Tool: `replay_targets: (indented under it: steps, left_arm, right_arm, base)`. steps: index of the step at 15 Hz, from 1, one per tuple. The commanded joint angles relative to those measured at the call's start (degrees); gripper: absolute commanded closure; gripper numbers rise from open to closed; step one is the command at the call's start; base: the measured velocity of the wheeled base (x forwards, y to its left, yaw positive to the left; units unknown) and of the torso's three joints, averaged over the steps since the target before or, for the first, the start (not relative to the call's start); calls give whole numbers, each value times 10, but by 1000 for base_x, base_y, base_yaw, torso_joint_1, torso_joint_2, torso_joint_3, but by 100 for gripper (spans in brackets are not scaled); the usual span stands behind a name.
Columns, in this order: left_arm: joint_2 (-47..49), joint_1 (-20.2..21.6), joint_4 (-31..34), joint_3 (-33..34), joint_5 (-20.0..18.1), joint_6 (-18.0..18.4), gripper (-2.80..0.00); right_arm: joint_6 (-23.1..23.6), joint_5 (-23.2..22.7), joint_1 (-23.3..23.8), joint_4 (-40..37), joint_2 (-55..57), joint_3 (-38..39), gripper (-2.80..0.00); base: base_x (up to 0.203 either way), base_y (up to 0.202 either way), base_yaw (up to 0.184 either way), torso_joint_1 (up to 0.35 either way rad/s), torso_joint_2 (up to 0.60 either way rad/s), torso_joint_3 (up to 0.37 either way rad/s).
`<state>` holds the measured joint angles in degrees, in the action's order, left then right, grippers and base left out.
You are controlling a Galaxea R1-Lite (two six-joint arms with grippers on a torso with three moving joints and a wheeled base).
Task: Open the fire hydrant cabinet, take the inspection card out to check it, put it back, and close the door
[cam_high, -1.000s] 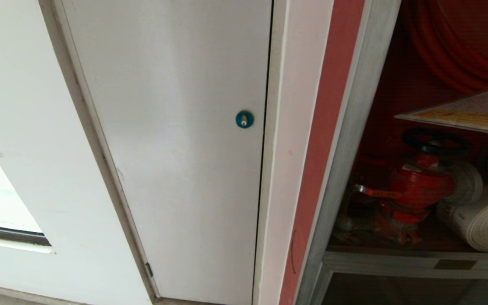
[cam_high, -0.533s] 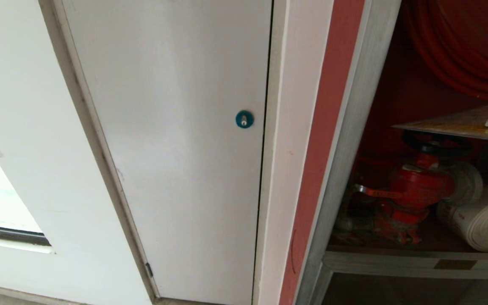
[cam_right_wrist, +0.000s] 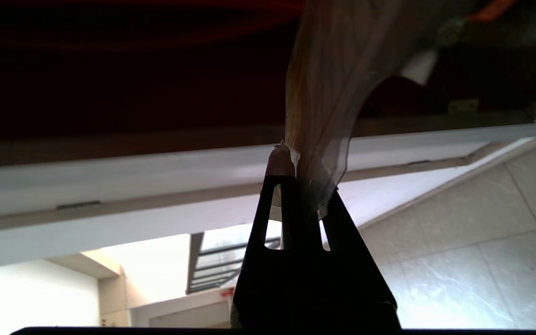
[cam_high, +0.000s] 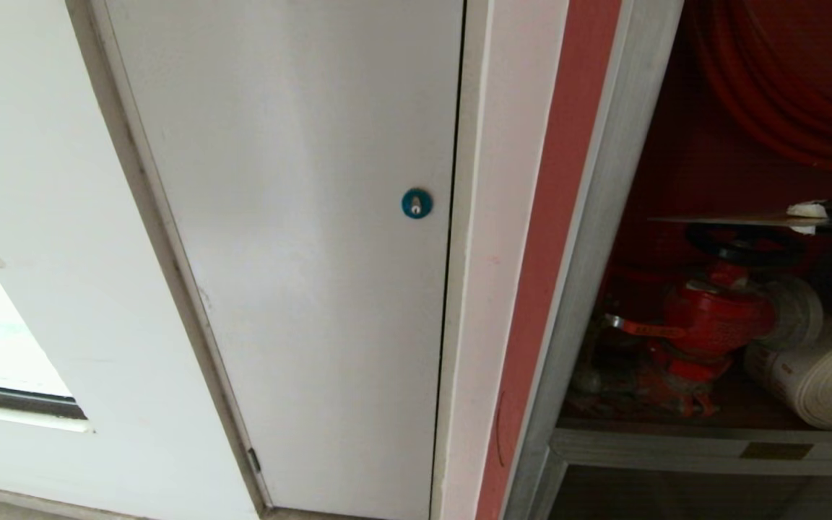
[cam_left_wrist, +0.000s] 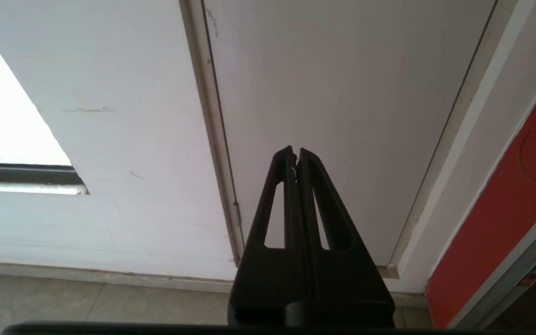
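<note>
Inspection card [cam_right_wrist: 328,93] pinched in right end effector [cam_right_wrist: 301,179] above red valve [cam_high: 712,318]; left end effector [cam_left_wrist: 295,156] pressed together, idle.

Bright daylight outside; cabinet [cam_high: 676,180] interior dim, shadowed.

The dark red floor of the silver-framed fire hydrant cabinet [cam_high: 676,419] carries two things. A red metal valve [cam_high: 712,318] stands at its left. A white rolled hose [cam_high: 828,383] lies just beside it, on the right.
</note>
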<state>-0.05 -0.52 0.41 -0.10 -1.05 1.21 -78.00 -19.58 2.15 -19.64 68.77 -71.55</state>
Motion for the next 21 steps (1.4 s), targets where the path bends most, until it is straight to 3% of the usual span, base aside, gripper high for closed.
replay_targets:
  steps: [1,6,12,21]
  left_arm:
    - [0,-1,0,0,0,0,0]
    - [0,0,0,0,0,0,0]
    - [0,0,0,0,0,0,0]
    - [0,0,0,0,0,0,0]
  right_arm:
    - [-7,-3,12,12,29,0,0]
    - [-7,-5,43,36,69,0,0]
    - [-7,-12,44,100,98,0,0]
    - [-29,-14,34,123,136,-2,0]
  base:
    - [0,0,0,0,0,0]
    - [0,0,0,0,0,0]
    - [0,0,0,0,0,0]
    - [0,0,0,0,0,0]
